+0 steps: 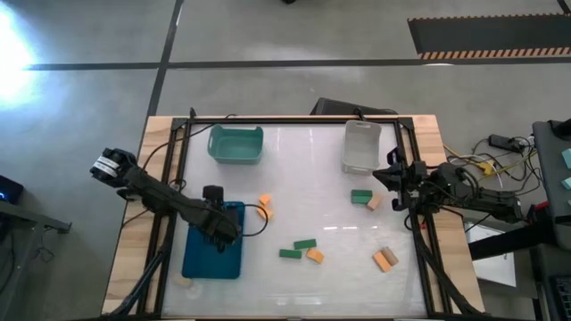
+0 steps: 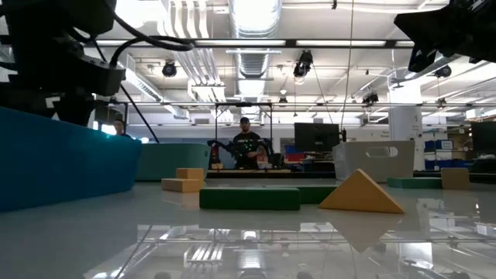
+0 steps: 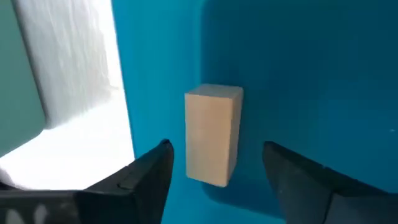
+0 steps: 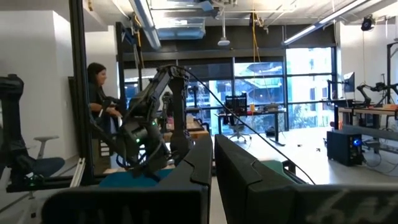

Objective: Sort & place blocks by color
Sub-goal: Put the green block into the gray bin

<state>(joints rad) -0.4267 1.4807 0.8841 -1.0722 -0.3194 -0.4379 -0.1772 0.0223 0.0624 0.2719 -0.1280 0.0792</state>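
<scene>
My left gripper (image 1: 218, 230) hangs open over the blue bin (image 1: 214, 260). In the left wrist view its fingers (image 3: 152, 171) stand on either side of a pale tan block (image 3: 213, 134) without touching it. That block rests on the bin's blue floor. My right gripper (image 1: 391, 184) waits shut at the table's right edge, holding nothing; its fingers (image 4: 199, 165) point level across the table. Loose blocks lie on the white top: orange (image 1: 264, 201), tan (image 1: 264, 214), green (image 1: 360, 196), two more green (image 1: 306, 243) (image 1: 289, 253), orange (image 1: 315, 256) and orange (image 1: 384, 259).
A teal bin (image 1: 235, 144) and a clear bin (image 1: 361, 145) stand at the far edge. A dark frame (image 1: 419, 241) runs around the table top. Cables trail from the left arm over the table. In the low view a person (image 2: 246, 144) stands in the room beyond.
</scene>
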